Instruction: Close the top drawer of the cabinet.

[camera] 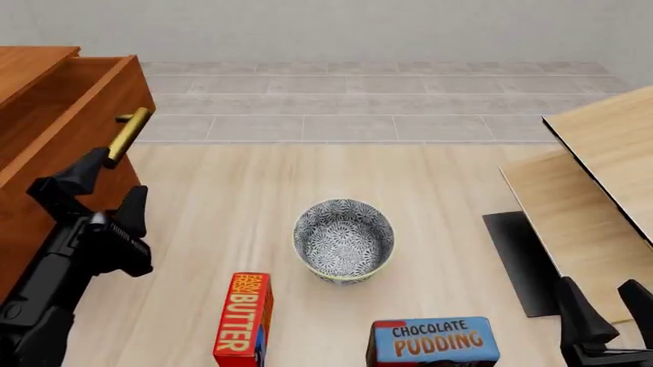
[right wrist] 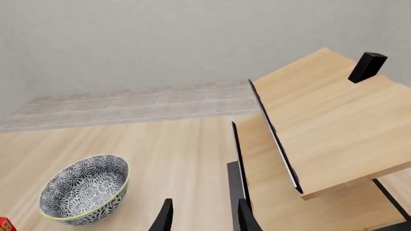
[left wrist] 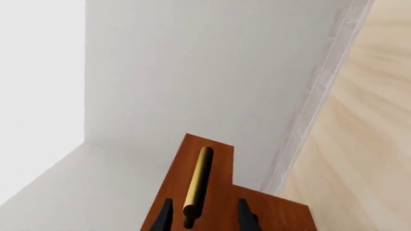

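I have the left end effector (camera: pixel 102 183) raised at the left edge of the worktop (camera: pixel 429 191), its fingers apart and lined up just short of the brass handle (camera: pixel 130 132) on the top drawer (camera: pixel 76 115). That drawer stands pulled out from the cabinet (camera: pixel 30 222), its front well forward of the body, at the far left of the front view. In the left wrist view the handle (left wrist: pixel 198 185) sits between my two fingertips, though I cannot tell if they touch it. My right end effector (camera: pixel 604 306) hangs low at the near right, fingers apart on nothing. A patterned bowl (camera: pixel 344 240) sits mid-worktop, with a butter box (camera: pixel 243 319) and pudding box (camera: pixel 433 342) nearer me
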You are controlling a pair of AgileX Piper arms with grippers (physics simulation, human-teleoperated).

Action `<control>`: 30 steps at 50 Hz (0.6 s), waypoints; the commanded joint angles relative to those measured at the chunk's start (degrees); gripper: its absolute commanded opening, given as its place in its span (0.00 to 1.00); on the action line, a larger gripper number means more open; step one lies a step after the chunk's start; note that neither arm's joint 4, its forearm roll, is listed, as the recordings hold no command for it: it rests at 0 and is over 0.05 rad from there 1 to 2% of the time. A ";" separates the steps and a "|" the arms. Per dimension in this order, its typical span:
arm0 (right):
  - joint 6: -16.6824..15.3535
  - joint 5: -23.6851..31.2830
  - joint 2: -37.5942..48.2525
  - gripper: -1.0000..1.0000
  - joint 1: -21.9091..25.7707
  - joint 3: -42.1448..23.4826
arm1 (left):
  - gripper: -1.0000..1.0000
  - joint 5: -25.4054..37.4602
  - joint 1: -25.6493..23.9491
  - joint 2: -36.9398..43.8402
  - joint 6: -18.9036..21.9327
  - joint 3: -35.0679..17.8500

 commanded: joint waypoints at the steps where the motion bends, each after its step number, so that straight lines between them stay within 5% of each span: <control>1: -0.02 0.40 -0.42 1.00 0.11 0.01 | 1.00 -2.54 1.13 3.61 0.71 -0.46; 30: 0.04 0.60 -0.45 1.00 0.07 -0.02 | 1.00 -4.07 3.97 6.66 1.74 -1.73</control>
